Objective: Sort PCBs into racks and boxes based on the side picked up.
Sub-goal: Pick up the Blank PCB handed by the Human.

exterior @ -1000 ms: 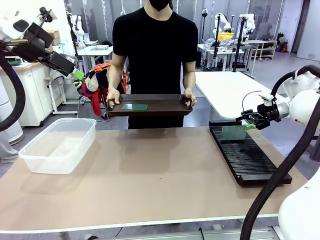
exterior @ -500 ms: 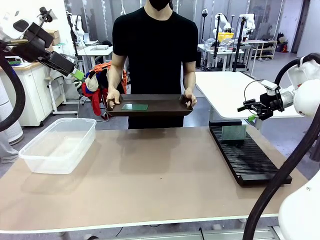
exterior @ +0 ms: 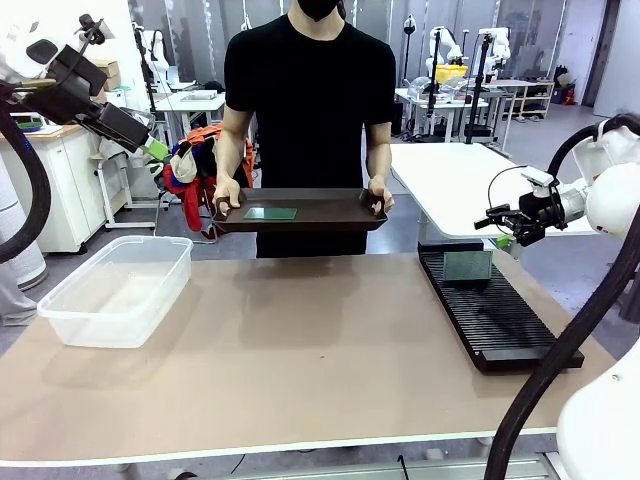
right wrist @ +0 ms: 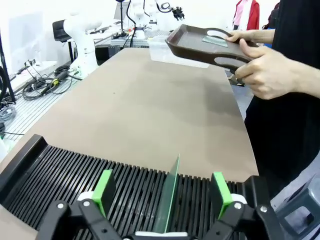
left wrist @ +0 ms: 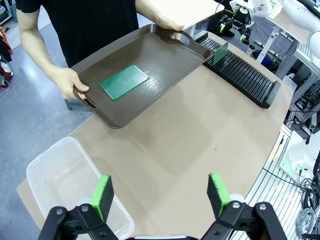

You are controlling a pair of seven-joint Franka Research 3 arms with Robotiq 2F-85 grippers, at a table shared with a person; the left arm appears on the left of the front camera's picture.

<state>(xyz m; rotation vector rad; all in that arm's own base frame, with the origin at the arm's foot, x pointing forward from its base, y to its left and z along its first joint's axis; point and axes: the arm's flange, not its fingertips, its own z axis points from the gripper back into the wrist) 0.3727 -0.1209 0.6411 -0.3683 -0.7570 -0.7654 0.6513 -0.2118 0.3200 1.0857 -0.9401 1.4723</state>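
Right gripper [right wrist: 163, 193] hangs just above the far end of the rack [exterior: 495, 310], its jaws spread wide and holding nothing. One PCB [exterior: 466, 266] stands upright on edge in a slot at that far end of the rack; in the right wrist view it lines up between the two green pads [right wrist: 104, 191], and in the front view the gripper sits above it, clear of its top edge. The other slots of the rack, nearer the robot, are bare.

Left gripper [left wrist: 160, 196] is high up and well apart from the rack, on the opposite side of the table [exterior: 300, 350], jaws wide and empty. The box [exterior: 118, 290] sits on the table below it, at the end away from the rack.

A person [exterior: 310, 90] stands beyond the table's far edge, left of the rack, holding a tray [exterior: 330, 212] level by both handles. A second PCB [exterior: 270, 213] lies flat on the tray, in the half farther from the rack
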